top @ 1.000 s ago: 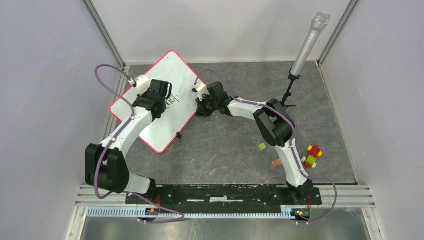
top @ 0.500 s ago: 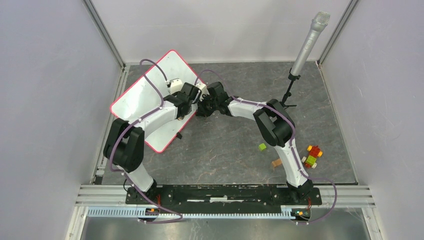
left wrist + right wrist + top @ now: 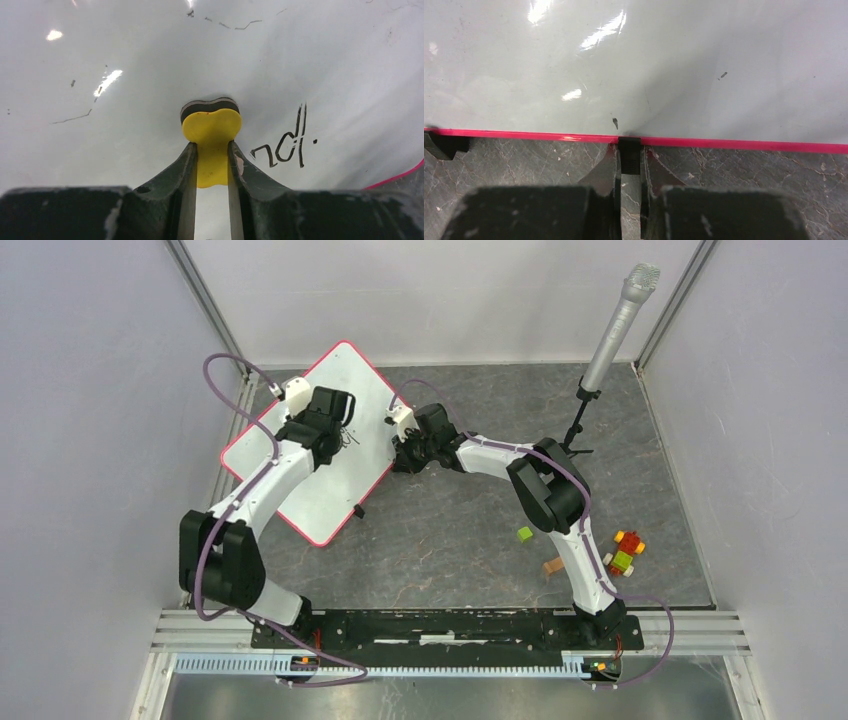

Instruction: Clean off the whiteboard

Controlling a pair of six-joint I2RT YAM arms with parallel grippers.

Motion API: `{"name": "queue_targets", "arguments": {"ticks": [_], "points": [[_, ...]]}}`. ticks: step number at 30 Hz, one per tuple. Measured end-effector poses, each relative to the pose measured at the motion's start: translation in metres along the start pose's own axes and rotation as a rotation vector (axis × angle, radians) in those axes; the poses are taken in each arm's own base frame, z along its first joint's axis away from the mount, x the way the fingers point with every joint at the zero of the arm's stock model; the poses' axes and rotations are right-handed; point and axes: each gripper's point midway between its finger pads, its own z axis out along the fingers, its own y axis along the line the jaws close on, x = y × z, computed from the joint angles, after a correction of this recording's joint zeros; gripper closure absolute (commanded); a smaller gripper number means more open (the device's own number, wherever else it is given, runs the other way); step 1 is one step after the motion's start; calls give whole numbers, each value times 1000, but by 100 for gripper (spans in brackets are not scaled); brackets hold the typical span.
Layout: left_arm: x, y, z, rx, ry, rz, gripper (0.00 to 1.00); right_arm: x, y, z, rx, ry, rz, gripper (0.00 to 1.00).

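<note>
Whiteboard [image 3: 320, 495] at far left corner of counter. Left gripper [image 3: 212, 148] clamped on yellow eraser [image 3: 211, 122]; handwriting [image 3: 282, 147] just beside it, stroke could miss it. Right gripper [image 3: 629, 151] pinches black clip [image 3: 629, 160] on rim; if grip slips, board shifts.

Robot lab cell, grey panel walls [image 3: 90, 440], aluminium base rail [image 3: 715, 630], microphone [image 3: 615, 330] on stand

The whiteboard [image 3: 322, 495], red-pink rimmed, stands tilted and skewed at far left, bearing dark handwriting [image 3: 283, 149].
</note>
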Motion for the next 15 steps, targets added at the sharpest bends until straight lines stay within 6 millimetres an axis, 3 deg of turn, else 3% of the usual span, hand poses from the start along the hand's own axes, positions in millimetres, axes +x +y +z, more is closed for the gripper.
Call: {"name": "queue_targets", "arguments": {"ticks": [6,11,15], "points": [[-2,-5,6,-10,-2,33,77,0,0,0,0,0,0,100],[11,-32,16,20,33,69,79,-1,-1,0,1,-3,0,100],[37,-66,15,93,77,118,80,0,-1,0,1,-2,1,100]]}}
